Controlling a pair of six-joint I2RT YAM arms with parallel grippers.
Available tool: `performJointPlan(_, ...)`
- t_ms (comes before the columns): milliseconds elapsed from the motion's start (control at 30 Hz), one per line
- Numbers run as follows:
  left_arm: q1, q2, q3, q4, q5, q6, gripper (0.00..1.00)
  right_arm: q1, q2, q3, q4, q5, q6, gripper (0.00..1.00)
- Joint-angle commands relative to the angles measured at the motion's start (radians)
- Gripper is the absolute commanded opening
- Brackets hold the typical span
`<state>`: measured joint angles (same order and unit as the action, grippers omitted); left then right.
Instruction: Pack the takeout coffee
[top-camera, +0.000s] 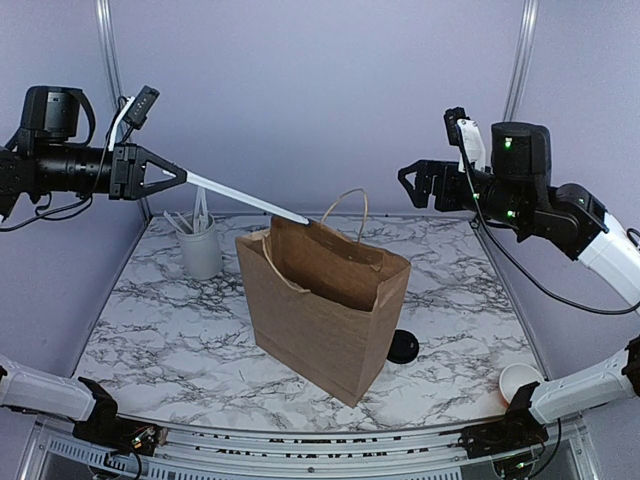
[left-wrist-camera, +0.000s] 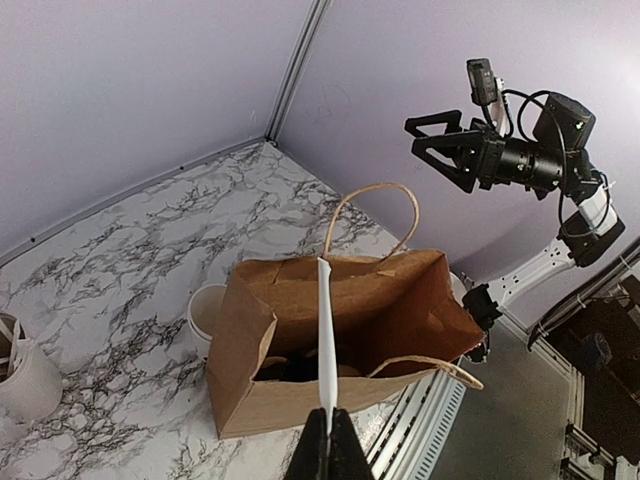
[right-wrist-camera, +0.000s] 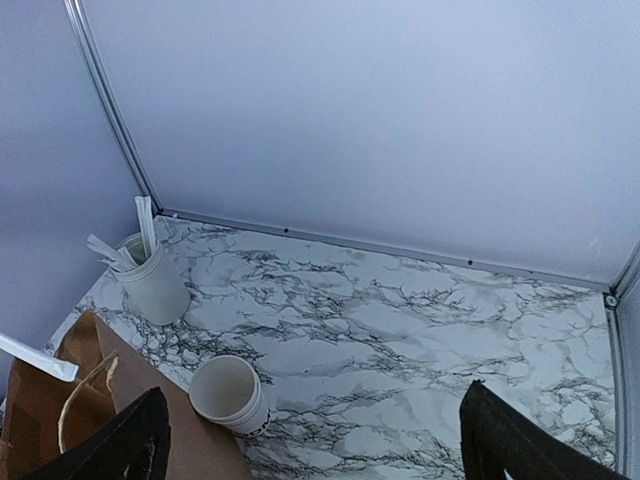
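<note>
My left gripper (top-camera: 185, 177) (left-wrist-camera: 328, 415) is shut on one end of a long white wrapped straw (top-camera: 250, 198) (left-wrist-camera: 325, 330). The straw slants down, and its far tip hangs over the open mouth of the brown paper bag (top-camera: 330, 320) (left-wrist-camera: 290, 290). That tip (right-wrist-camera: 35, 357) also shows beside the bag (right-wrist-camera: 30, 400) in the right wrist view. Deep in the bag lies a dark rounded shape (left-wrist-camera: 298, 368); I cannot tell whether it is the takeout coffee. My right gripper (top-camera: 408, 188) (right-wrist-camera: 315, 430) hangs high at the back right, open and holding nothing.
A white holder (top-camera: 200, 250) (right-wrist-camera: 152, 285) with more wrapped straws stands at the back left. A lidless stack of white cups (right-wrist-camera: 228, 392) (left-wrist-camera: 205, 315) sits behind the bag. A loose black lid (top-camera: 403, 347) lies right of the bag. Another white cup (top-camera: 520, 380) is near the right arm's base.
</note>
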<state>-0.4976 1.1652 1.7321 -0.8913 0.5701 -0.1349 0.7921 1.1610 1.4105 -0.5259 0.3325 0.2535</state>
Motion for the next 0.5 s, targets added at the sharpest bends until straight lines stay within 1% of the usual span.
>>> performJointPlan(0, -0.031, 0.015, -0.015, -0.056, 0.03, 0.044, 0.0, -0.007, -0.003, 0.025, 0.001, 0.011, -0.009, 0.98)
performJointPlan(167, -0.099, 0.063, -0.002, -0.1, -0.023, 0.071, 0.0, -0.006, -0.002, 0.02, 0.001, 0.013, -0.008, 0.98)
performJointPlan(233, -0.119, 0.086, 0.011, -0.103, -0.042, 0.072, 0.1, -0.007, -0.003, 0.018, 0.001, 0.012, -0.005, 0.98)
performJointPlan(267, -0.128, 0.097, 0.019, -0.103, -0.057, 0.072, 0.2, -0.007, -0.004, 0.018, 0.001, 0.011, -0.006, 0.98)
performJointPlan(300, -0.136, 0.108, 0.029, -0.103, -0.071, 0.071, 0.34, -0.006, -0.004, 0.018, 0.0, 0.012, -0.006, 0.98)
performJointPlan(433, -0.154, 0.131, 0.064, -0.089, -0.113, 0.061, 0.66, -0.007, -0.008, 0.015, -0.003, 0.015, -0.006, 0.98)
performJointPlan(467, -0.156, 0.128, 0.066, -0.078, -0.124, 0.055, 0.72, -0.007, -0.01, 0.014, -0.003, 0.017, -0.005, 0.98)
